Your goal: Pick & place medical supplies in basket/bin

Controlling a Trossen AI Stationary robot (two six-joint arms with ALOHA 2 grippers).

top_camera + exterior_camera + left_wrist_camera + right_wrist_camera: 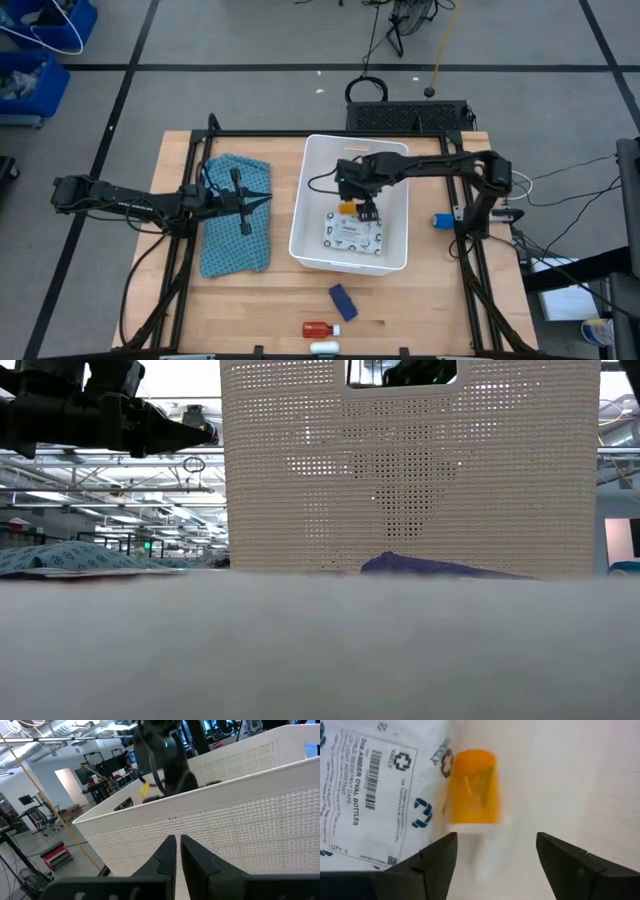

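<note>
The white tub [312, 190] stands mid-table. Inside it lie a flat white printed packet [352, 234] and an orange pill bottle [347, 208], which lies on its side on the tub floor beside the packet [365, 795]; the bottle also shows in the right wrist view [472, 787]. My right gripper [495, 852] hangs open inside the tub just above the bottle, touching nothing; it also shows in the high view [366, 208]. My left gripper [175, 851] is shut and empty over the teal patterned cloth [236, 215], left of the tub. On the near table lie a blue piece [342, 299], a red bottle [316, 328] and a white tube [323, 347].
Another blue piece [441, 220] lies right of the tub by the right arm's base. The tub wall [240, 820] stands close in front of my left gripper. In the low view the tub's perforated wall [410, 470] fills the middle, with a blue piece [440, 567] before it.
</note>
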